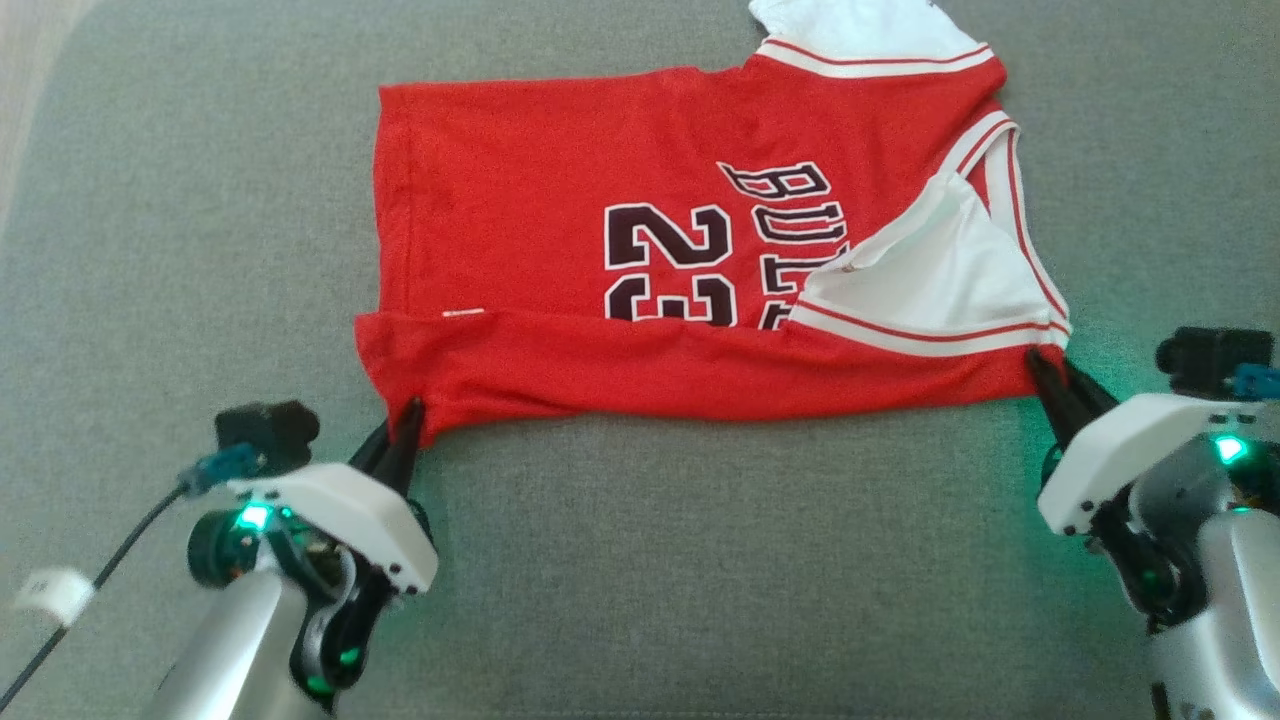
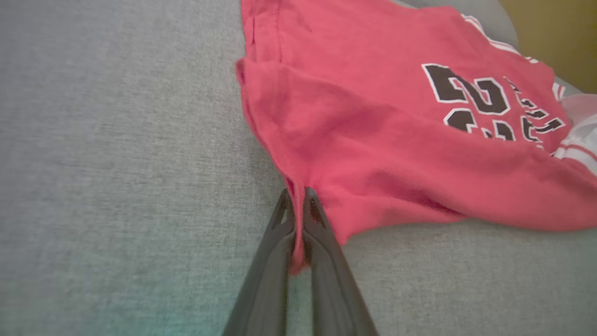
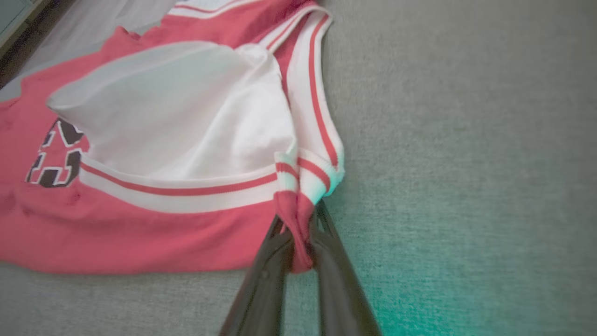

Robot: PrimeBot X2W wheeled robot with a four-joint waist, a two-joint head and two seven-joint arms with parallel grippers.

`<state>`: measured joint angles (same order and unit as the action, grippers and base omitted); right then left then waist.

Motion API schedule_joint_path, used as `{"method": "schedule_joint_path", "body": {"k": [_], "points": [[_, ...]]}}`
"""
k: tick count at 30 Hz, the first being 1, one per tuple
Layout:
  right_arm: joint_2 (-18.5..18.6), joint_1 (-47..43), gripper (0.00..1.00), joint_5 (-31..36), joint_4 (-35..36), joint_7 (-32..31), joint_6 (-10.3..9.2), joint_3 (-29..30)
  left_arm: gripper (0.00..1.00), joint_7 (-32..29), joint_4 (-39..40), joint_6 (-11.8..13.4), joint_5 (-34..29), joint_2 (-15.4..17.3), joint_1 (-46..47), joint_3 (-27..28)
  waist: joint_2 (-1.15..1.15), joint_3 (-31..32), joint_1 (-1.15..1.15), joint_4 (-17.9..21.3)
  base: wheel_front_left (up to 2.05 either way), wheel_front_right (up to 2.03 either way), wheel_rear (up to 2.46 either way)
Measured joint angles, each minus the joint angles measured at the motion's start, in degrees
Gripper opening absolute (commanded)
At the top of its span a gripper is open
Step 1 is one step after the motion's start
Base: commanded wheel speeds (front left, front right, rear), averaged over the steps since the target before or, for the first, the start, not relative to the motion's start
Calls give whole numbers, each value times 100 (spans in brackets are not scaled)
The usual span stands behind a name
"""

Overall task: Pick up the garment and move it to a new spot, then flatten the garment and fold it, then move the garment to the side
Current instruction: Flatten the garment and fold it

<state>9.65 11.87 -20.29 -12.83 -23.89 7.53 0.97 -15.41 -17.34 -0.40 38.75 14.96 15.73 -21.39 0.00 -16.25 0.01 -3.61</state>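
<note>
While the jersey [image 1: 520, 200] lies spread on the grey worktop [image 1: 700, 560], number side up, with its near edge folded over into a red band, my left pincer [image 1: 408, 418] is pressed together on the cloth at that band's left corner. My right pincer [image 1: 1042, 365] is clamped the same way on a bunch of red cloth at the band's right corner, just under the white striped trim [image 1: 920, 335]. Neck end points to my right, hem to my left.
</note>
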Motion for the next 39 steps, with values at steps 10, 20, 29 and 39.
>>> {"method": "schedule_joint_path", "body": {"k": [10,20,29,39], "points": [[-310,-1287,0,-31,2050,-697,0,569,0,-108,1889,570,32,509,-965,338,0,386,-1,21,0,0,0],[-737,-2905,0,-115,2852,-1146,0,866,0,-595,2870,1158,323,754,-2544,486,0,702,-2,96,0,0,0],[-740,-2988,100,-584,1800,-619,0,754,100,-59,1575,795,606,289,-2518,433,0,712,-2,69,0,0,0],[-740,-2187,100,286,1948,1371,0,744,100,2337,1156,831,-614,-1,-1663,504,0,751,-1,82,0,0,0]]}}
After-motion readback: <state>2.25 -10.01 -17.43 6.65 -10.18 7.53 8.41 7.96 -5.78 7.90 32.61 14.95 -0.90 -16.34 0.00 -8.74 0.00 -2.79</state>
